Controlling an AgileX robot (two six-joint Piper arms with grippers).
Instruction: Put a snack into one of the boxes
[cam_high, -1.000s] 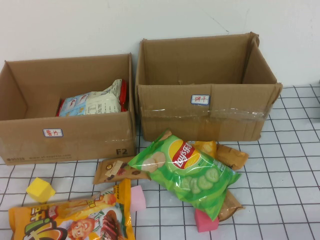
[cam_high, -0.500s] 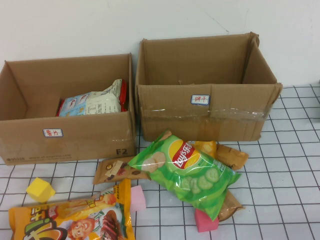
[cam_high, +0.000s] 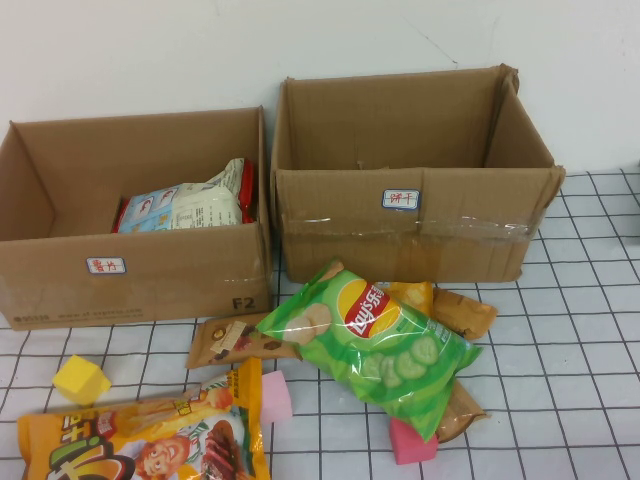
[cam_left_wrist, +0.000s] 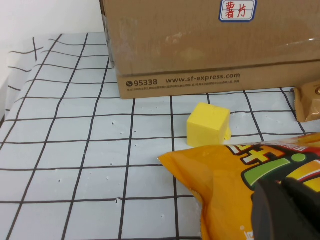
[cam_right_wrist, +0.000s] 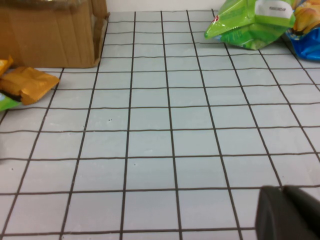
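Awaiting pickup: green chip bag (cam_high: 376, 343) loose before boxes | left gripper (cam_left_wrist: 290, 210) over orange bag (cam_left_wrist: 240, 185), right gripper (cam_right_wrist: 290, 215) parked; fingers: shut.

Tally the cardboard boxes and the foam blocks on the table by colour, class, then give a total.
Brown cardboard boxes: 2
Yellow foam block: 1
Pink foam blocks: 2
Total: 5
The left hand is above the orange snack bag; the right hand is above the gridded table.

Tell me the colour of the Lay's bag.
Green, clearest in the high view: Lay's bag.
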